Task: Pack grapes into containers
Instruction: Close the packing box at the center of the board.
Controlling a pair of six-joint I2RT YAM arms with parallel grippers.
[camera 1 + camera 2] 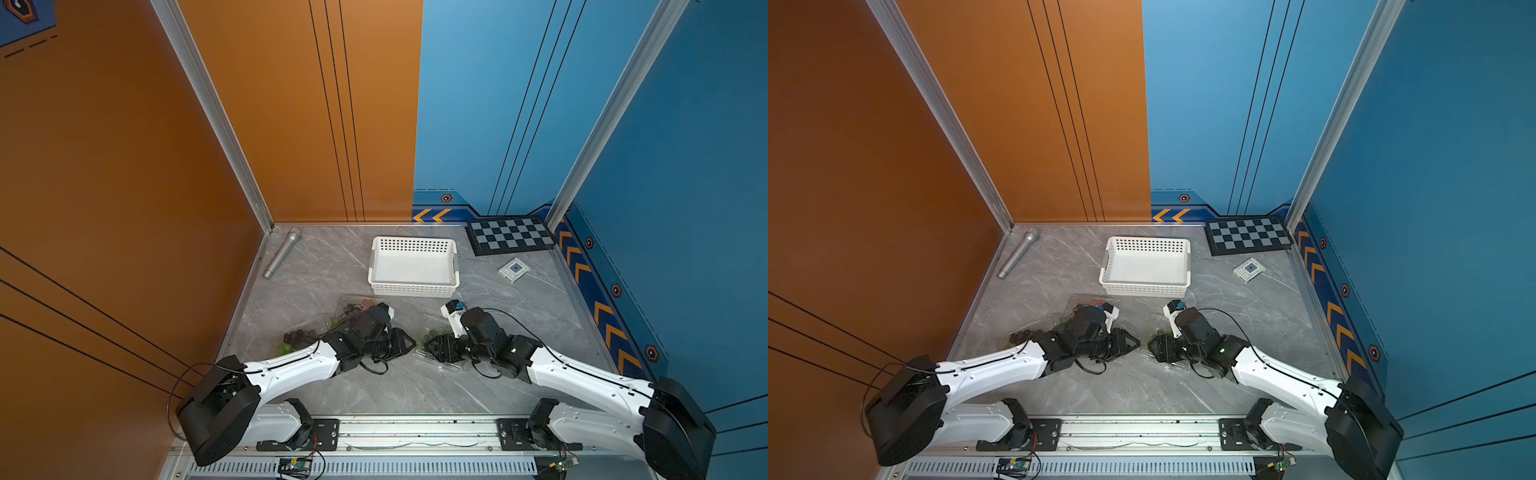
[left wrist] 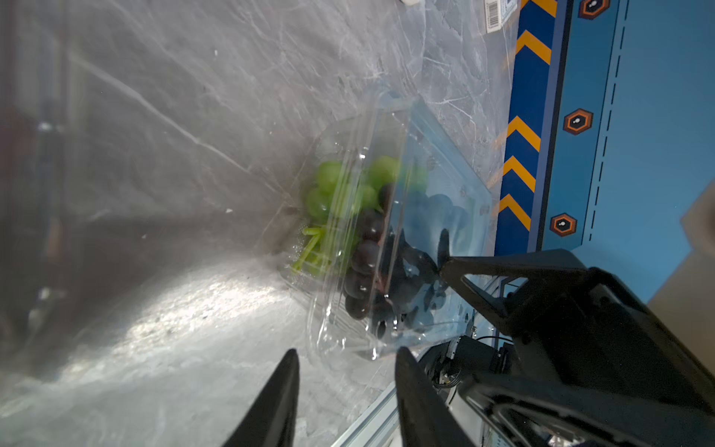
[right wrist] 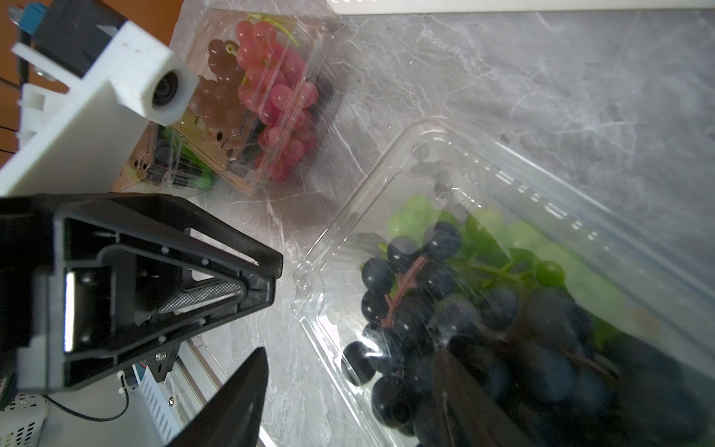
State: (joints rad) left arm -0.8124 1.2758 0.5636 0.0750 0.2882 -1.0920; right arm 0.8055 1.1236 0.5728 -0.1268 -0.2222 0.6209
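Note:
A clear container of dark and green grapes lies at the front middle, seen in a top view as the container. My right gripper is open astride its near edge: one finger stands outside and the other shows through the plastic. My left gripper is open, with that container's corner just ahead of its tips. It faces the right gripper tip to tip in both top views. A second container holds red grapes. A third container lies by the left arm.
A white perforated basket stands behind the containers. Far left lies a grey microphone. A checkered board and a small square box sit at the back right. The metal rail borders the front edge.

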